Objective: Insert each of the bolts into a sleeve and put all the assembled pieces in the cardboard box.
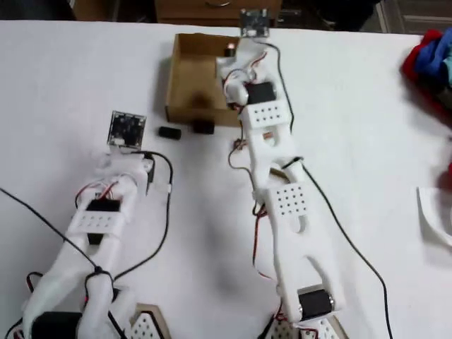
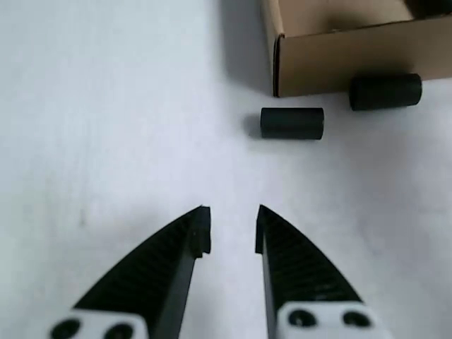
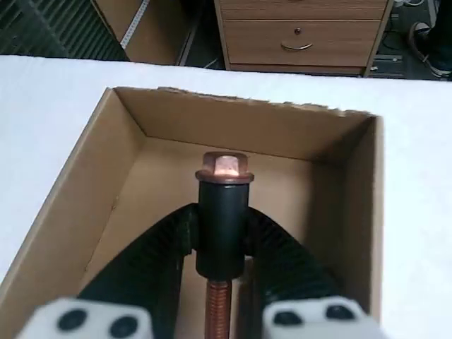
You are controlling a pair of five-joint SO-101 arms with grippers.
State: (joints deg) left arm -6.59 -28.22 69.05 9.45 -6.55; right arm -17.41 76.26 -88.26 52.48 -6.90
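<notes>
The right gripper [image 3: 220, 217] clamps a sleeved bolt [image 3: 224, 169] above the cardboard box [image 3: 247, 131] — inside its walls. The left gripper [image 2: 233, 227], jaws narrowly parted, hovers over open table [image 2: 106, 106]; a loose sleeve [image 2: 292, 123] lies near the box corner — a second sleeve [image 2: 385, 92] against its wall.

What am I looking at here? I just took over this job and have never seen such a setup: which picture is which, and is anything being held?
These are two small white robot arms on a white table. The high view looks down on both. The other two pictures come from a camera on each wrist, looking along its black fingers. The left gripper is open and empty, over the table near two loose black sleeves lying beside the cardboard box. The right gripper holds a sleeve with a copper bolt through it, above the open box.
</notes>
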